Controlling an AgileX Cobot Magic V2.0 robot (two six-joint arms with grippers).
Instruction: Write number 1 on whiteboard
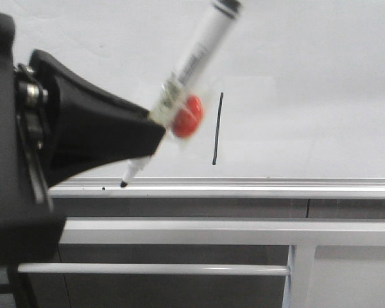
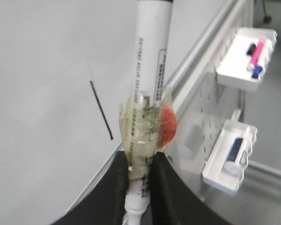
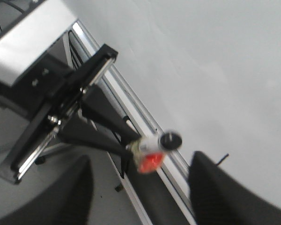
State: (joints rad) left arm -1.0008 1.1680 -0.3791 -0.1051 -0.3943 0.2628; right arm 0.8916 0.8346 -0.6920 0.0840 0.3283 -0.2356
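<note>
1. The number 1 [image 1: 217,128] is a thin black stroke on the whiteboard [image 1: 308,77], nearly upright with a slight slant, its lower end a little above the board's silver bottom edge [image 1: 244,187].
2. In the front view the stroke lies just to the right of the left gripper [image 1: 155,131] and apart from it; a strip of bare board shows between the stroke and the marker [image 1: 192,61].
3. The left gripper's black fingers [image 2: 159,180] are clamped on the marker's lower barrel, where clear tape [image 2: 140,131] and a round red-orange piece [image 2: 167,125] are wrapped on the pen.
4. The marker is tilted, its black-ringed back end up and to the right, its black tip [image 1: 124,184] down and to the left, right at the silver edge. Whether the tip touches the rail cannot be told.
5. In the left wrist view the stroke [image 2: 101,110] sits on the board beside the marker's barrel, not touching it.
6. The right gripper [image 3: 140,187] has its two dark fingers spread wide apart with nothing between them; through the gap the left arm, the taped marker's end [image 3: 171,140] and one end of the stroke [image 3: 222,159] are visible.
7. Below the board run the white metal bars [image 1: 212,231] of the frame.
8. Off to the side, two white trays [image 2: 246,58] hang on a perforated panel, holding pens; the upper one holds a pink pen [image 2: 258,51].
</note>
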